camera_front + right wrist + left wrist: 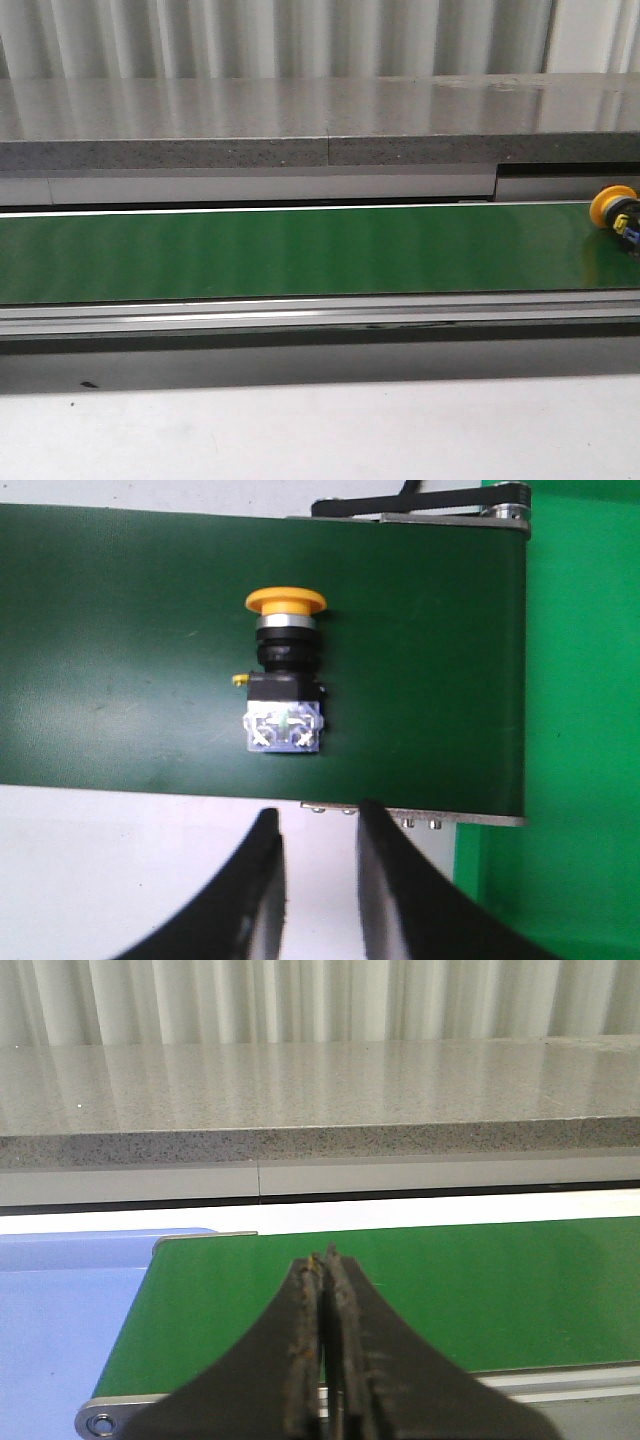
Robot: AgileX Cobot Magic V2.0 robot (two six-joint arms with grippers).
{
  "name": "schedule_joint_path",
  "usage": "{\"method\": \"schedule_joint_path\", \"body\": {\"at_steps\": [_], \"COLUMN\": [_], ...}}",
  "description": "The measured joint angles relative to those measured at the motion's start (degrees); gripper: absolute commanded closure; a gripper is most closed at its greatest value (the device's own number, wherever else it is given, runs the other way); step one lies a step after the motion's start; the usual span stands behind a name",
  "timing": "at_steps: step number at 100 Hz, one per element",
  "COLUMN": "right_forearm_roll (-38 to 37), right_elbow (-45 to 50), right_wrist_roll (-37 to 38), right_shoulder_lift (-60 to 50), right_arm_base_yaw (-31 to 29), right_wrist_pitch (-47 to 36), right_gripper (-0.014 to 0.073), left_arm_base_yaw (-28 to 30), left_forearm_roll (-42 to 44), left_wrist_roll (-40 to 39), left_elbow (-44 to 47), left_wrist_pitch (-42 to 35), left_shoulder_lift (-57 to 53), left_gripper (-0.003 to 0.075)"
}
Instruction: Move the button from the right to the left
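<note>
One button (286, 680), lying ahead of the right gripper (318, 825); one green belt (300, 255); two grippers, the left (327, 1265) included.

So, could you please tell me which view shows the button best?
The right wrist view: the button lies whole on the green belt, yellow head and contact block clear. The front view catches it only partly at the right edge; the left wrist view misses it.

A green conveyor belt (300, 250) crosses the middle of my front view; on it, at the far right edge, the button (614, 212) lies on its side.
</note>
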Motion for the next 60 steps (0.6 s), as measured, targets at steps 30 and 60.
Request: {"method": "schedule_joint_path", "body": {"at_steps": [30, 60], "right_forearm_roll": [-0.02, 0.03], "right_elbow": [9.26, 17.11], "right_wrist_roll": [0.00, 0.00], "right_shoulder_lift": [-12.08, -25.29], "right_arm_base_yaw": [0.00, 0.00], "right_wrist_pitch": [-4.35, -8.31], "right_gripper": [0.0643, 0.0643], "left_arm_base_yaw": [0.00, 0.00], "left_forearm_roll": [0.00, 0.00], "left_wrist_roll": [0.00, 0.00], "left_elbow": [0.00, 0.00], "left_wrist_pitch": [0.00, 0.00], "left_shoulder_lift": [0.00, 0.00], "left_gripper": [0.0741, 0.0741]}}
